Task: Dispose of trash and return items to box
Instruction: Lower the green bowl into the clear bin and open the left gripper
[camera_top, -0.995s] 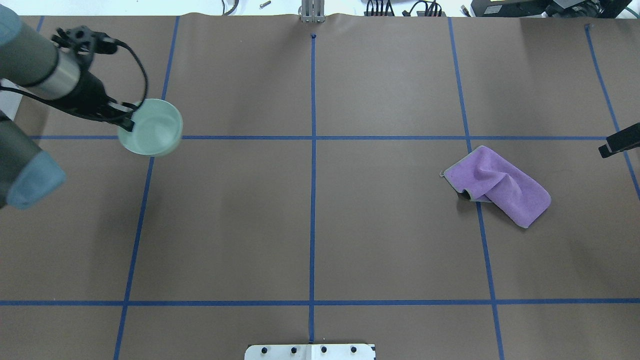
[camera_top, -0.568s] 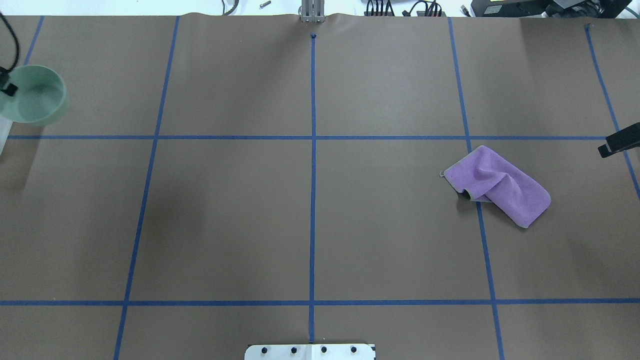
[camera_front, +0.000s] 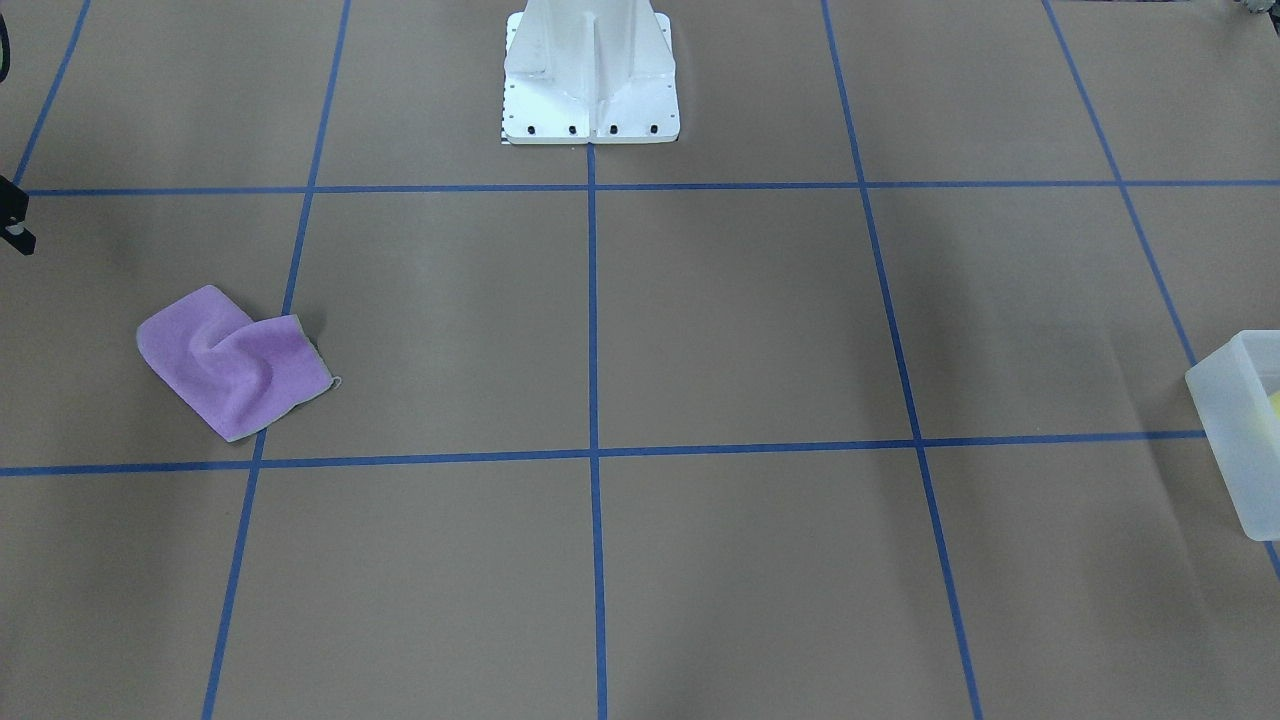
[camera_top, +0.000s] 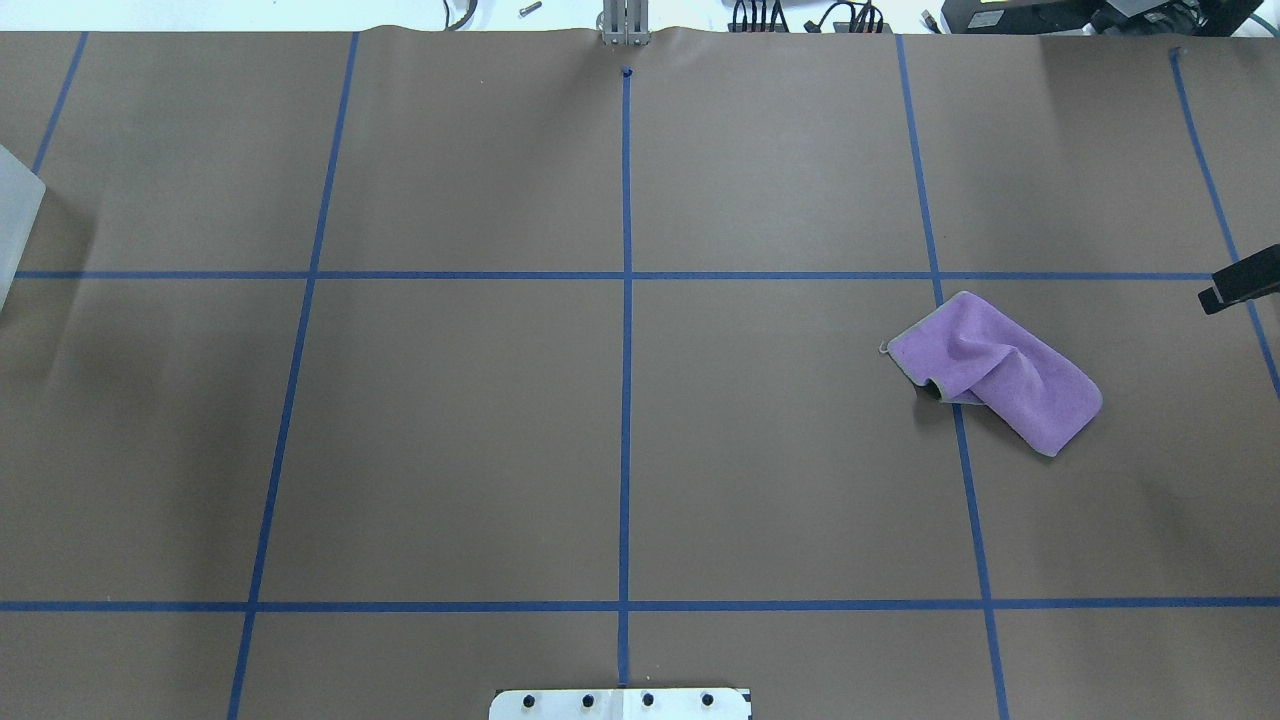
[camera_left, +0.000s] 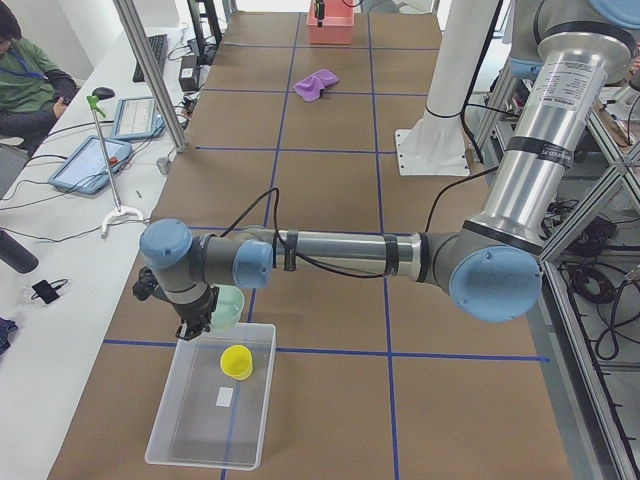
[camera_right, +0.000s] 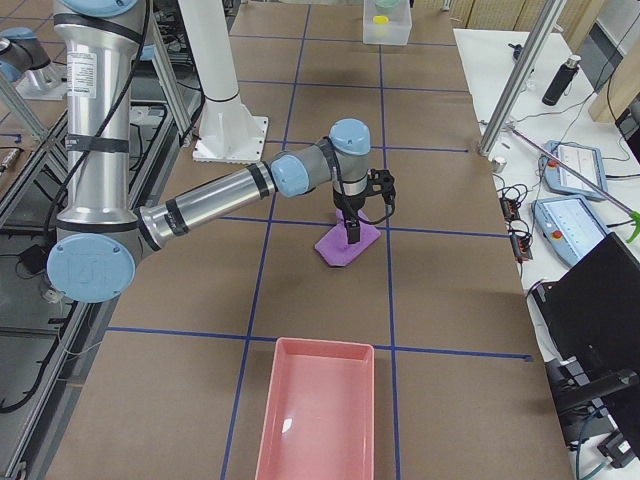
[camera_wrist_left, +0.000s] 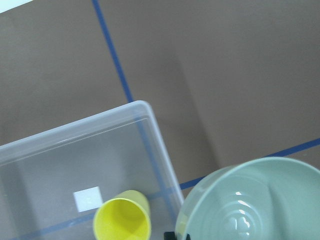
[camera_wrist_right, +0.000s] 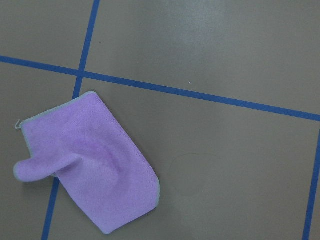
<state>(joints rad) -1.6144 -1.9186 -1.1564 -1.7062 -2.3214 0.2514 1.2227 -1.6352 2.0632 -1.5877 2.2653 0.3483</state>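
Observation:
In the exterior left view my left gripper (camera_left: 203, 318) is shut on the rim of the pale mint-green bowl (camera_left: 229, 307) and holds it by the far end of the frosted box (camera_left: 170, 437). The yellow cup (camera_left: 237, 361) stands inside the box. The left wrist view shows the bowl (camera_wrist_left: 255, 202) close up, beside the box's corner (camera_wrist_left: 146, 107) and the cup (camera_wrist_left: 122, 221). My right gripper (camera_right: 352, 236) hangs above the purple cloth (camera_right: 345, 247). Only part of it shows at the overhead view's right edge (camera_top: 1238, 281), so I cannot tell whether it is open.
The purple cloth (camera_top: 995, 372) lies crumpled on the brown paper at the right, and also shows in the right wrist view (camera_wrist_right: 85, 160). A pink tray (camera_right: 318, 420) stands at the table's right end. The box's corner (camera_top: 14, 220) shows at the overhead view's left edge.
My left gripper has carried the mint-green bowl leftward, out of the overhead view, to the box. The right gripper and the purple cloth have not moved.

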